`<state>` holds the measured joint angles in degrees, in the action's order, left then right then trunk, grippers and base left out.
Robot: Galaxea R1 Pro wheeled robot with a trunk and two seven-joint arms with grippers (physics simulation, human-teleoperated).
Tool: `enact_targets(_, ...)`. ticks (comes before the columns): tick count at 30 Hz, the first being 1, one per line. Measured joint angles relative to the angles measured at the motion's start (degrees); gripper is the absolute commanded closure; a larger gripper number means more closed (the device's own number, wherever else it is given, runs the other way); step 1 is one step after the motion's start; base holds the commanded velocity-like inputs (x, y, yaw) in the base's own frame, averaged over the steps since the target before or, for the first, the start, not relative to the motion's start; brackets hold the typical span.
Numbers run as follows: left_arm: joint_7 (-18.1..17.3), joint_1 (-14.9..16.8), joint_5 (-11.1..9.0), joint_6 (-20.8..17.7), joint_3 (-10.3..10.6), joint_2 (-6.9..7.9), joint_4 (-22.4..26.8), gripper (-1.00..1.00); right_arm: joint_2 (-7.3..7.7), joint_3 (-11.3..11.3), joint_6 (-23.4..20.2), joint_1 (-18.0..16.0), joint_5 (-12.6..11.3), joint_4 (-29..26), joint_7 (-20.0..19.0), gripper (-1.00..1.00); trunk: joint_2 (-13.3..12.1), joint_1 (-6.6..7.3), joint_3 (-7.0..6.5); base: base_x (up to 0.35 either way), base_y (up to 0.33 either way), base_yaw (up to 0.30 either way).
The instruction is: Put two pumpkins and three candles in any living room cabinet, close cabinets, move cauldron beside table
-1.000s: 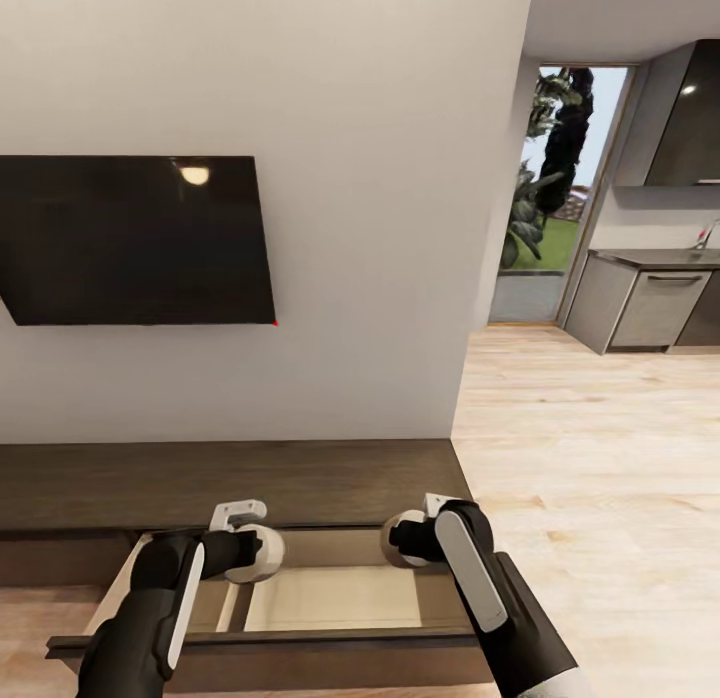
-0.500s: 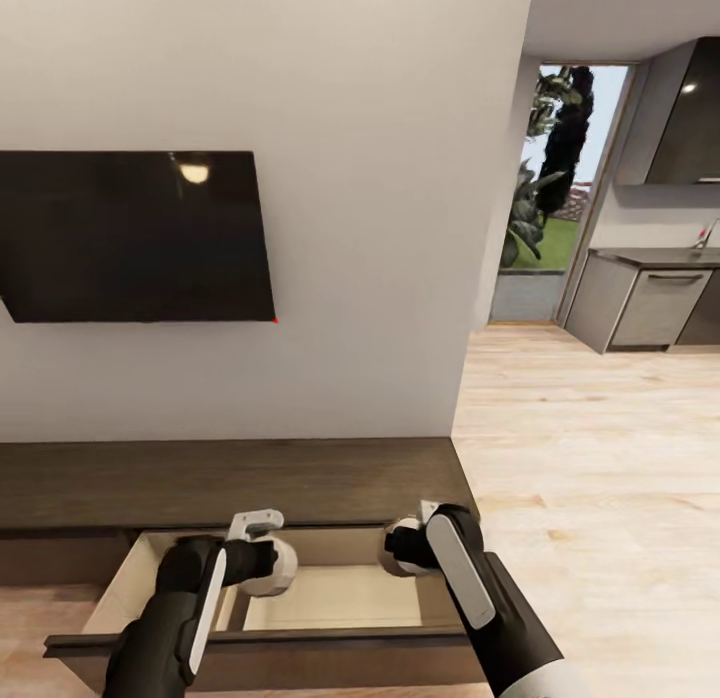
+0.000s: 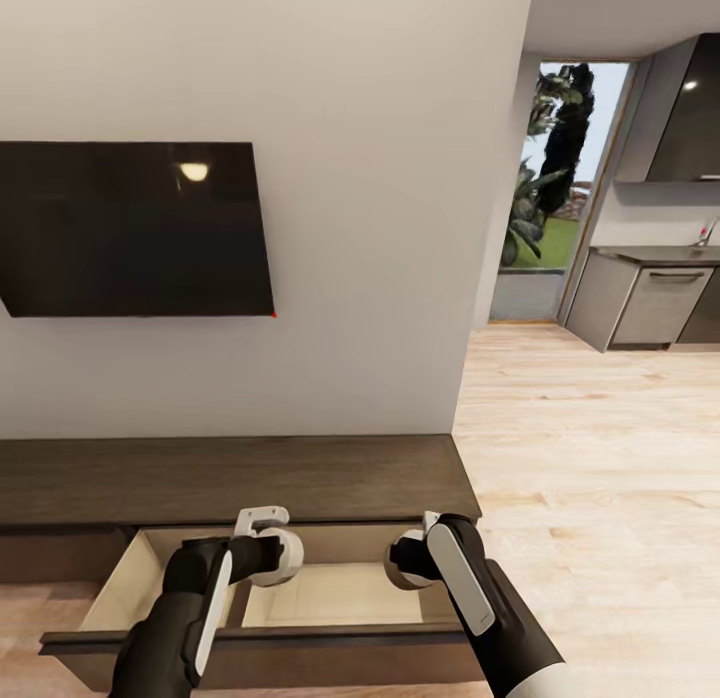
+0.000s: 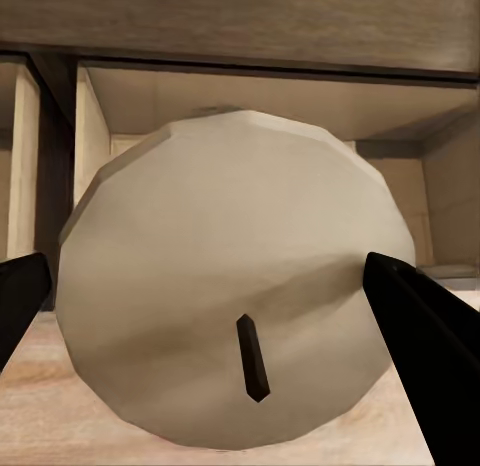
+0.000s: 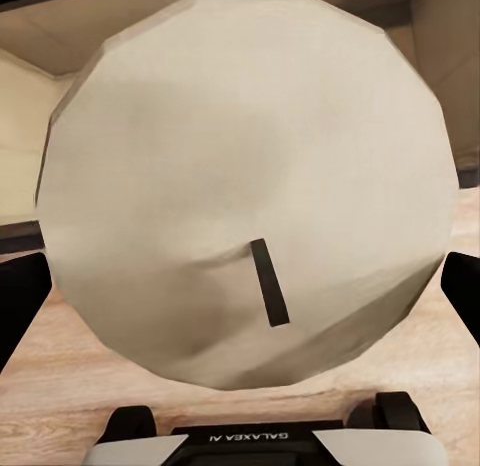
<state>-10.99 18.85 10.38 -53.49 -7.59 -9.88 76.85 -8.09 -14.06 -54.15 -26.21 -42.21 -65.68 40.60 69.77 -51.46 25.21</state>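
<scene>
Head cam looks forward-down at the wall and open cabinet drawer (image 3: 330, 598); each wrist cam sits very near a candle (image 4: 235, 286) (image 5: 250, 186) end, facing the same drawer (image 4: 260, 101).

We stand in a home's living room: a flat black television (image 3: 135, 230) hangs on the pale wall above a long low dark-brown wooden cabinet (image 3: 235, 478), light wood-plank flooring (image 3: 590, 448) runs to grey kitchen units (image 3: 655, 303) and a garden doorway (image 3: 555, 178).
</scene>
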Motion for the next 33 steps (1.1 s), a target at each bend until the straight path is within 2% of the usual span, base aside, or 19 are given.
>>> enact_targets(5, 0.0, 0.0, 0.01, 1.81, 0.0, -0.05, -0.72, 1.0, -0.18, 0.09, 0.18, -0.02, 0.05, 0.2, 0.0, 1.0, 2.01, -1.1, 0.9, 0.0, 0.0, 0.0)
enact_targets(33, -0.11, 0.0, -0.05, 5.11, 0.08, -0.05, -1.34, 1.0, -0.8, -0.05, 0.21, -0.2, 0.12, -0.01, 0.09, 1.0, 13.24, -7.25, 5.93, 0.0, 0.0, 0.0)
